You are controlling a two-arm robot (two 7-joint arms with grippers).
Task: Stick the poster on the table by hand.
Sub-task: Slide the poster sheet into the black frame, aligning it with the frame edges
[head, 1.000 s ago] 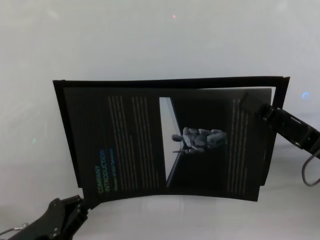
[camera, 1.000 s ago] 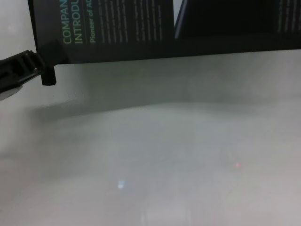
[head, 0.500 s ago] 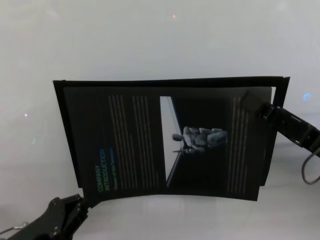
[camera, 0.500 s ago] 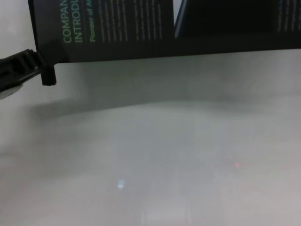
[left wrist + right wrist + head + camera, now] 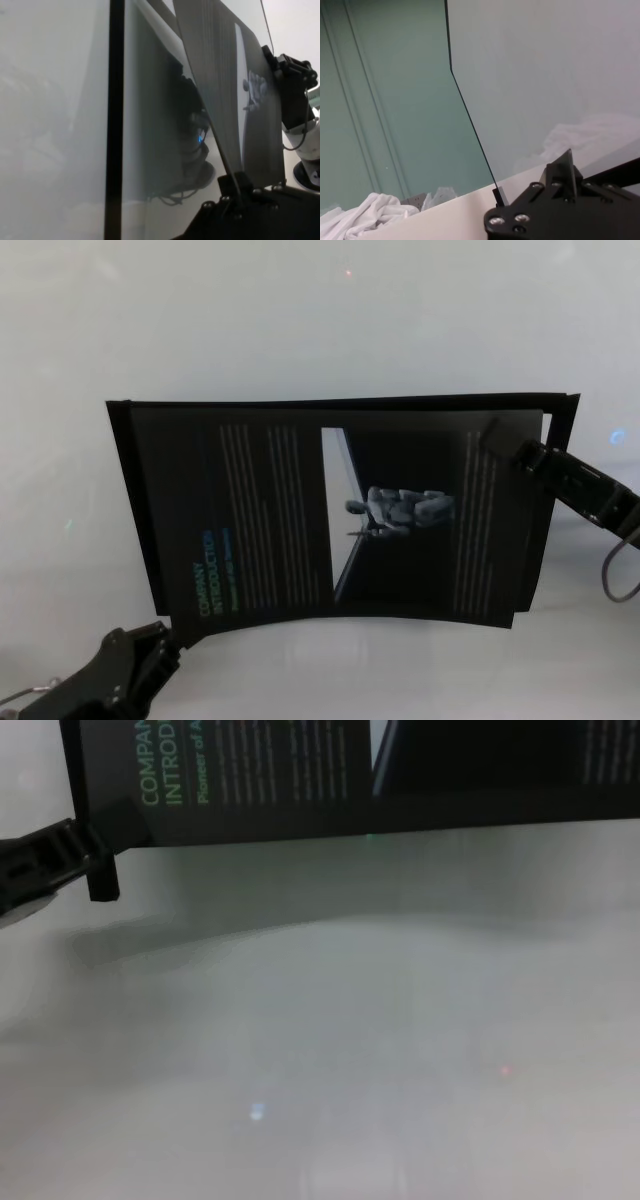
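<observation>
The poster (image 5: 300, 510) is a black sheet with a teal heading, white text columns and a robot picture. It hangs slightly bowed over the pale table (image 5: 300, 320), with a dark outline of it showing on the surface behind. My left gripper (image 5: 168, 638) is shut on its near left corner, which also shows in the chest view (image 5: 100, 845) and the left wrist view (image 5: 239, 182). My right gripper (image 5: 497, 432) is shut on its far right corner. The right wrist view shows the sheet edge-on (image 5: 470, 117) running into that gripper (image 5: 498, 196).
The glossy table (image 5: 350, 1040) stretches wide on all sides of the poster. A grey cable loop (image 5: 620, 575) hangs from the right arm. A white cloth (image 5: 365, 215) lies off the table in the right wrist view.
The poster's near edge has moved a little up and away in both the head and chest views. Both grippers keep their hold on the corners.
</observation>
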